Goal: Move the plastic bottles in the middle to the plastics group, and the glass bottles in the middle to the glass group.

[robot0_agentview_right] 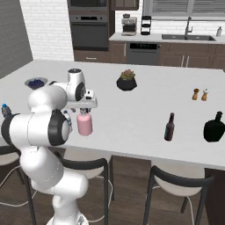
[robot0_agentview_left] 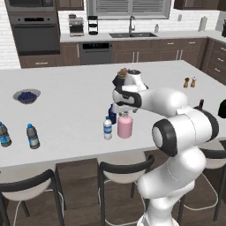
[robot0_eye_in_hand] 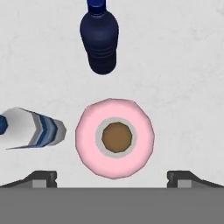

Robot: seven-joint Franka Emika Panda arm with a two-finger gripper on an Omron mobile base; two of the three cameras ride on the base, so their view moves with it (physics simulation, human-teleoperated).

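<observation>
Fingers (robot0_eye_in_hand: 112, 177) spread wide apart hang straight above the pink bottle (robot0_eye_in_hand: 114, 138), whose stopper faces right up at the hand, so the bottle stands upright with its long axis vertical. It sits near the front edge of the white desk (robot0_agentview_left: 66, 119), in the middle cluster. Just behind it stands the dark navy bottle (robot0_eye_in_hand: 99, 39), also upright, partly hidden by the wrist from the left. Just beside the pink bottle, on its left as seen from the left base view, stands the clear bottle (robot0_agentview_left: 107, 128) with a dark blue cap and a pale blue label; any writing on the label is too small to read.

Well apart at the left end of the desk stand two blue-capped water bottles (robot0_agentview_left: 32, 136), with a bowl of dark berries (robot0_agentview_left: 26, 96) behind them. Toward the right end stands the slim dark brown bottle (robot0_agentview_right: 169, 127), upright, near a squat black jug (robot0_agentview_right: 214, 127). Two small shakers (robot0_agentview_right: 200, 94) and a potted plant (robot0_agentview_right: 127, 80) sit farther back.
</observation>
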